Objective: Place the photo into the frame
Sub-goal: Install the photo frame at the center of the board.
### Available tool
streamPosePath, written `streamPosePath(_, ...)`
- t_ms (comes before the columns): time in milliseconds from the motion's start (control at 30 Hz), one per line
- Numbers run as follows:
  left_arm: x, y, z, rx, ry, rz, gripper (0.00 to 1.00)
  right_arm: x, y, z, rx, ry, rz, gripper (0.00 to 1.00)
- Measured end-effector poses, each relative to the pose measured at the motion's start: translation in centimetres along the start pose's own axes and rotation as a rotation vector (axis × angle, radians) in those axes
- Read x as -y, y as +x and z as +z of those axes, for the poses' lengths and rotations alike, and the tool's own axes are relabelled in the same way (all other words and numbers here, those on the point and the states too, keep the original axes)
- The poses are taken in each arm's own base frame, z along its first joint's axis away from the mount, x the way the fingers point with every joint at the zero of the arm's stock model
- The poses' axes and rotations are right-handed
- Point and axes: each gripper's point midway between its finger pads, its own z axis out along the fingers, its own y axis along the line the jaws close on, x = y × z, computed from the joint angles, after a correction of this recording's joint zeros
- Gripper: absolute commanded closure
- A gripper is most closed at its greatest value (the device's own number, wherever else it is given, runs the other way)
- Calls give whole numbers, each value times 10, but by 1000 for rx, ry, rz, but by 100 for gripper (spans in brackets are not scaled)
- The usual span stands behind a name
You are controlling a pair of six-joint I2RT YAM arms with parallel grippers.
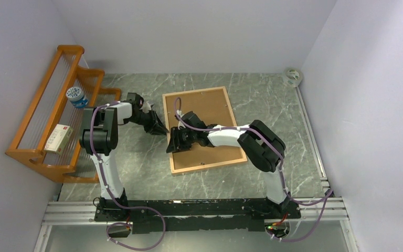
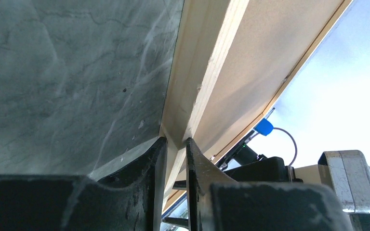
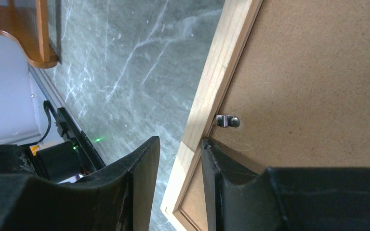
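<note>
left wrist view: left gripper [image 2: 177,143] pinches a wooden rail of the frame [image 2: 195,82]; right gripper [image 3: 179,142] straddles it, fingers apart, likely to steady or lift it.

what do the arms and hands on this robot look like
The left arm and right arm have white shells with chunky black joints, and a purple cable runs along each. The left hand and right hand are matte black, each with two tapered, wedge-shaped fingers.
</note>
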Motion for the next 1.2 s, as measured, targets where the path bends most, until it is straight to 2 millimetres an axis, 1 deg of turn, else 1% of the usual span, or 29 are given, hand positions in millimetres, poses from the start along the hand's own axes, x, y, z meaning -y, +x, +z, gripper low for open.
streamPosePath(133,0,0,0,0,-6,2,77,0,-2,1,13,21,-7,59)
streamPosePath(267,-1,0,0,0,-6,3,77,3,-12,2,66,49,-31,61)
streamPosePath(433,-1,0,0,-1,-6,1,78,9,-16,0,92,80,-50,62)
streamPosePath(800,0,0,0,-5,-3,-3,78,8,-13,2,74,60,-53,62)
streamPosePath(1200,-2,-2,-2,-2,2,-13,79,5,-16,6,63,45,-15,62)
